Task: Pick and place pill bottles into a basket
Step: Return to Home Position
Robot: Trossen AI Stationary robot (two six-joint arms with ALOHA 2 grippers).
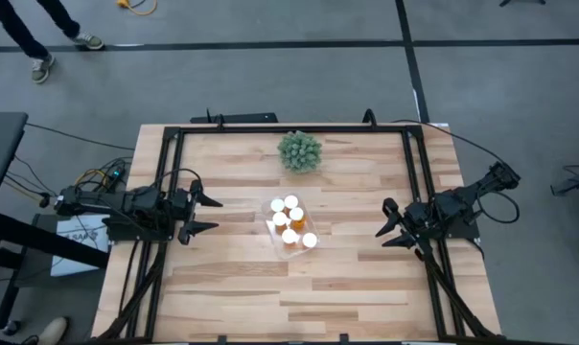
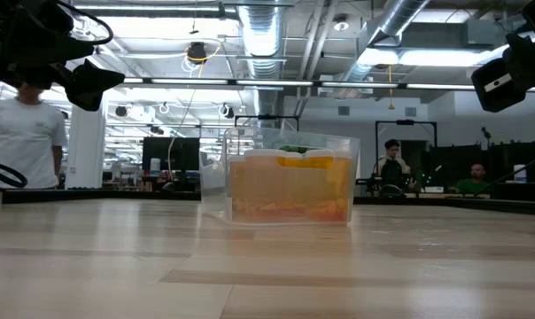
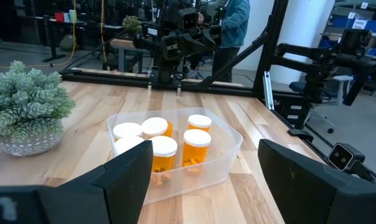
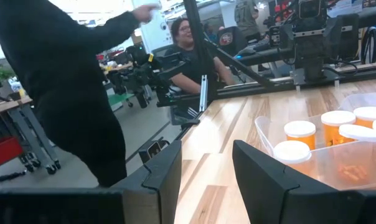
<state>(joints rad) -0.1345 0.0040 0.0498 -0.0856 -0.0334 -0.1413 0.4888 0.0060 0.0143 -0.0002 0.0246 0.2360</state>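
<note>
Several amber pill bottles with white caps [image 1: 290,219] stand upright inside the clear plastic basket [image 1: 272,231] at the table's middle; they show also in the left wrist view [image 3: 197,147], the right wrist view [image 4: 300,138] and the low view [image 2: 290,188]. My left gripper [image 1: 205,214] is open and empty, above the table near its left edge, pointing at the basket. My right gripper [image 1: 389,222] is open and empty, near the table's right edge, left of the right rail.
A green spiky plant ball [image 1: 300,151] in a grey pot stands on the table beyond the basket, toward the far edge. A black frame rail [image 1: 289,129] runs around the table. People stand beyond the table [image 4: 82,93].
</note>
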